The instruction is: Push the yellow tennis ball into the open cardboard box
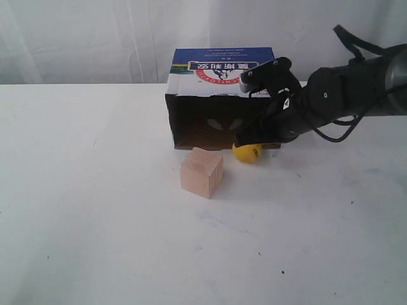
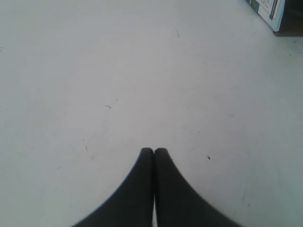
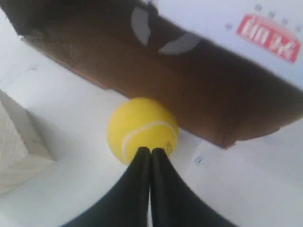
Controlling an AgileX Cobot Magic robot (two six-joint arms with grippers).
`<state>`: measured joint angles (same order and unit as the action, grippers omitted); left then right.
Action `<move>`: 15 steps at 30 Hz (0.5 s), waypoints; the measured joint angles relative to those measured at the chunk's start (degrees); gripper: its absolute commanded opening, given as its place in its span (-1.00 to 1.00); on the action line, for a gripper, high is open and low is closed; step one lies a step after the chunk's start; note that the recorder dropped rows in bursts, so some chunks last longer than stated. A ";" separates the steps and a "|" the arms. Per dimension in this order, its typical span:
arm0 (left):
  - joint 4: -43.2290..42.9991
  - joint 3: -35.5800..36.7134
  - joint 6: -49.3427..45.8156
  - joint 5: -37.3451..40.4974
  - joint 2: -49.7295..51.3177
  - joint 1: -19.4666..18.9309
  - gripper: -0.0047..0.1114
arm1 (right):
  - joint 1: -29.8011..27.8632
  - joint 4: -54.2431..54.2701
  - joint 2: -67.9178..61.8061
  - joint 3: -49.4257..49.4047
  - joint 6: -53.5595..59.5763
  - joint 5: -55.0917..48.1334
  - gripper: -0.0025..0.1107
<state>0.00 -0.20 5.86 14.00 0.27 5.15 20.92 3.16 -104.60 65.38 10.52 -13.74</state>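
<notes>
Two grippers to check, and both have their fingers pressed flat together with nothing between them. Your right gripper [image 3: 150, 150] has its closed tips right on the yellow tennis ball [image 3: 142, 130]. They touch it just under the white seam, on the side facing away from the open cardboard box [image 1: 219, 71].

The ball sits on the white table [image 1: 95, 203], hard up against the box's lower front edge. In the exterior view that's toward the right-hand end of the opening. Whether it's actually over the lip or just leaning on it, can't tell from these shots. It isn't deep in the brown inside, that much is plain.

The box lies on its side with its mouth facing the exterior camera, and the blue-and-white print with the red logo is on its upper face. Your right arm comes in from the right of that view, low over the ball, covering the box's right front corner.

The wooden cube [image 1: 201, 172] stands on the table in front of the box, left of the ball in the exterior view, near it but not touching.

Your left gripper [image 2: 154, 151] is over bare table, well apart from all that. Its wrist camera only catches a corner of the box.
</notes>
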 measured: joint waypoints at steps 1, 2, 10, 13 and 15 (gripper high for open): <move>0.00 0.00 0.00 0.00 0.00 0.00 -0.92 | 0.32 2.38 -0.37 0.00 0.38 -0.89 -0.96; 0.00 0.00 0.00 0.00 0.00 0.00 -0.92 | 0.51 4.39 -0.67 -0.10 1.31 -1.11 -0.96; 0.00 0.00 0.00 0.00 0.00 0.00 -0.92 | 3.63 12.74 -11.39 3.80 9.05 6.14 -0.96; 0.00 0.00 0.00 0.00 0.00 0.00 -0.92 | 3.63 12.62 -15.20 6.47 9.39 14.89 -0.96; 0.00 0.00 0.00 0.00 0.00 0.00 -0.92 | 3.63 12.76 -15.23 7.58 8.55 17.75 -0.96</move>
<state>0.00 -0.20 5.86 14.00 0.27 5.15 24.55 15.93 -119.83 72.96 19.06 4.01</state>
